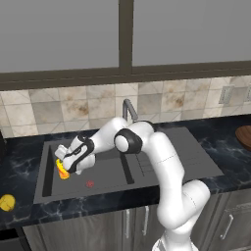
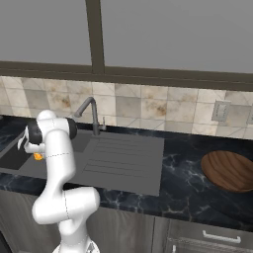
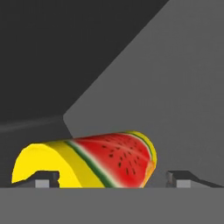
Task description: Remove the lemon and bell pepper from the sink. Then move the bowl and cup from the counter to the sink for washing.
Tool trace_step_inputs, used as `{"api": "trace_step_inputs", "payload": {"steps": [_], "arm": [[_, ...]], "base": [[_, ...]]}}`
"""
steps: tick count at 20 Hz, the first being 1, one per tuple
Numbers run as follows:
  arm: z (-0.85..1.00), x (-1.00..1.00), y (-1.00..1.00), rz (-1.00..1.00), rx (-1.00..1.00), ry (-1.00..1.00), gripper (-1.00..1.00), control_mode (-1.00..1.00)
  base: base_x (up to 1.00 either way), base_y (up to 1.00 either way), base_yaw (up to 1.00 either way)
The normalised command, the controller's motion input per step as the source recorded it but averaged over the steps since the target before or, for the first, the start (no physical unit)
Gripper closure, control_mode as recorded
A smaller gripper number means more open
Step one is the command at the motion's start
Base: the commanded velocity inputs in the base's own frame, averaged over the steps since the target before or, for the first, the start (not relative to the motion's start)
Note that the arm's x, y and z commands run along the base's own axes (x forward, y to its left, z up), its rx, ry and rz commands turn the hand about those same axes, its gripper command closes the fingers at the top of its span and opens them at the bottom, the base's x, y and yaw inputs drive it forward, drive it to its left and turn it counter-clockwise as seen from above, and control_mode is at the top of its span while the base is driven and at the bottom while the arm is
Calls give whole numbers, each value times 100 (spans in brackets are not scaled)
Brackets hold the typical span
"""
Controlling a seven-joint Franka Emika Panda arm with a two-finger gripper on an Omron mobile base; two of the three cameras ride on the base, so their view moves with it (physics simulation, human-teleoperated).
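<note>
We have the small yellow tumbler with its red watermelon mark [image 3: 94, 162] lying on its side in the dark grey rectangular sink basin [image 1: 110, 171], at its left end. The two-finger gripper [image 3: 113, 178] stands wide around it, only the right tip clear in the hand view. We judge a straight lift out best, avoiding any nudge. The wide dark brown wooden bowl [image 2: 230, 170] waits on the counter far right, cut off at the frame edge. The small plain yellow lemon [image 1: 7, 202] sits on the near-left counter. The arm hides much of the cup in both base views.
</note>
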Motion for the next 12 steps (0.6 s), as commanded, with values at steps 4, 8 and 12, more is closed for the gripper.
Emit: {"api": "trace_step_inputs", "payload": {"steps": [4, 8, 12], "arm": [[-14, -7, -8, -5, 0, 0, -100, -100], [-10, -13, -4, -7, 0, 0, -100, -100], [-5, -17, -2, -9, 0, 0, -100, -100]], "base": [[0, 0, 0], [0, 0, 0], [0, 0, 0]]}}
